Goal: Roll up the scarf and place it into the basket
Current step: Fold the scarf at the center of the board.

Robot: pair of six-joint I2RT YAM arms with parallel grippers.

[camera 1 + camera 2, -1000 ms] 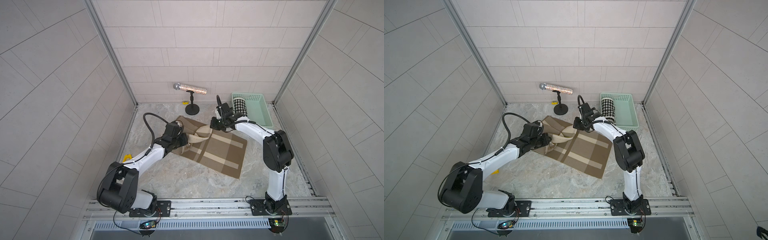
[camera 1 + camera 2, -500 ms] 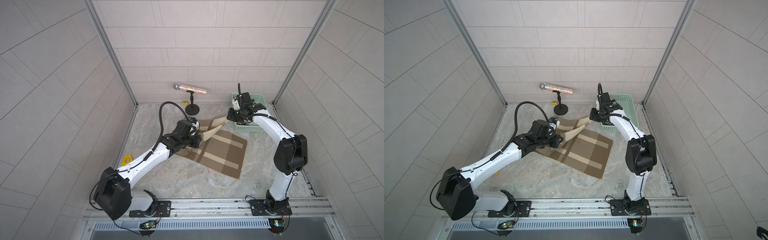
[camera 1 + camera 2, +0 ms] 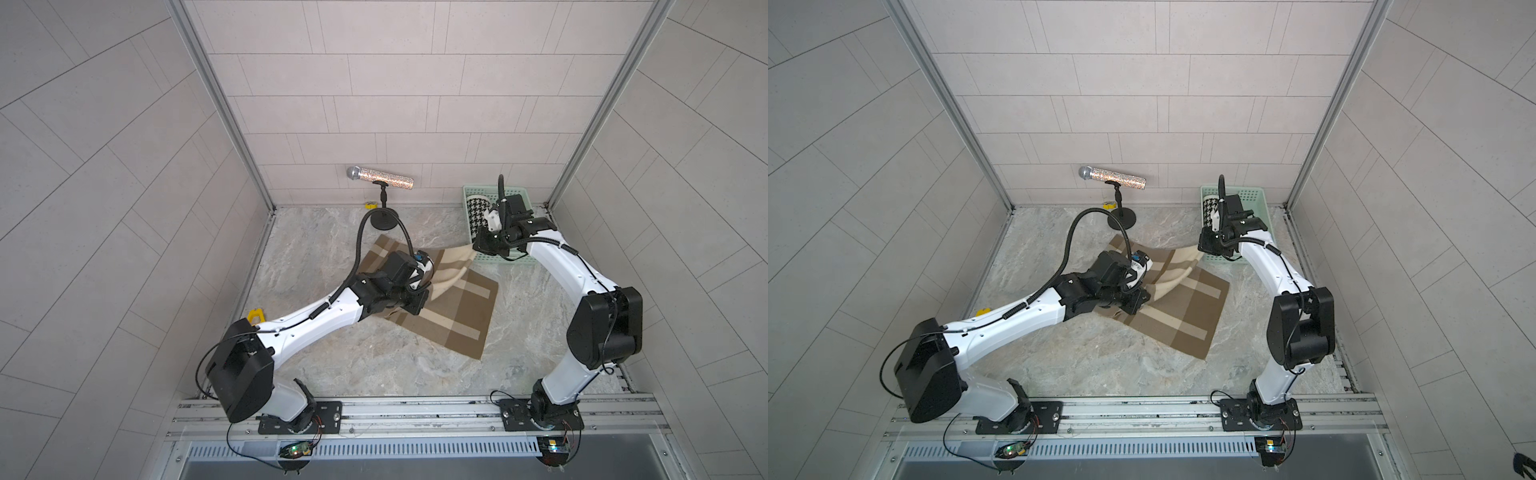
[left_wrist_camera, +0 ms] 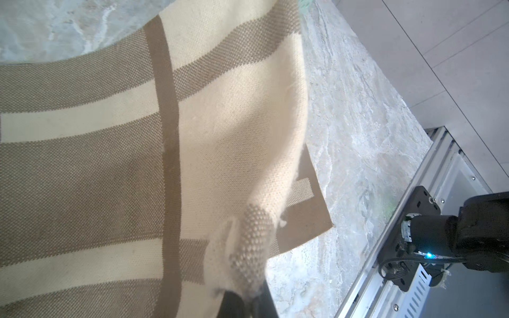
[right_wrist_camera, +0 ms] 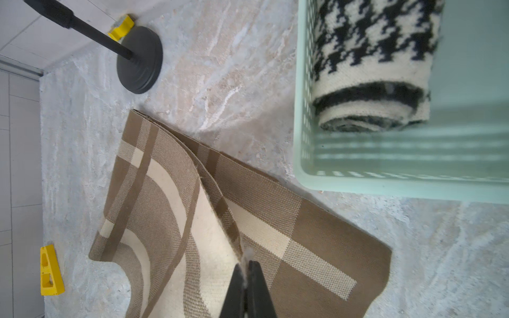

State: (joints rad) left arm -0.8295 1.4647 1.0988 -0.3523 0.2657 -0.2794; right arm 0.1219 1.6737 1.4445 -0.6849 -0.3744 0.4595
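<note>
Brown-and-cream checked scarf [image 3: 453,307] on the middle of the marble counter [image 3: 374,365], folded in layers. Lower layers flat, one corner pointing toward the near edge. Not rolled; outside the basket. Far portion of the top layer lifted clear of the counter and stretched as a cream band between the two grippers, visible in both top views.

Left gripper [image 4: 245,298] closed, pinching a bunched cream corner of the scarf, as seen in the left wrist view. Positioned over the left part of the scarf. Fingertips concealed beneath the wrist in both top views.

Right gripper [image 5: 246,265] closed, with a tuft of cream fabric nipped between the tips, as seen in the right wrist view. Raised above the counter, just beside the near left corner of the basket.

Mint-green basket [image 3: 478,192] in the far right corner of the counter, walls perforated, long sides running far to near. Inside, along its left wall, a rolled black-and-white houndstooth scarf [image 5: 371,68] lying lengthwise. Remainder of the basket floor partly covered by the right arm in both top views.

Glittery microphone [image 3: 380,178] held horizontal on a black stand with a round base [image 5: 139,60], at the far edge, close to the scarf's far corner but apart from it. One small yellow block [image 5: 121,26] just behind that base. A second yellow block [image 5: 49,271] near the left edge.
</note>
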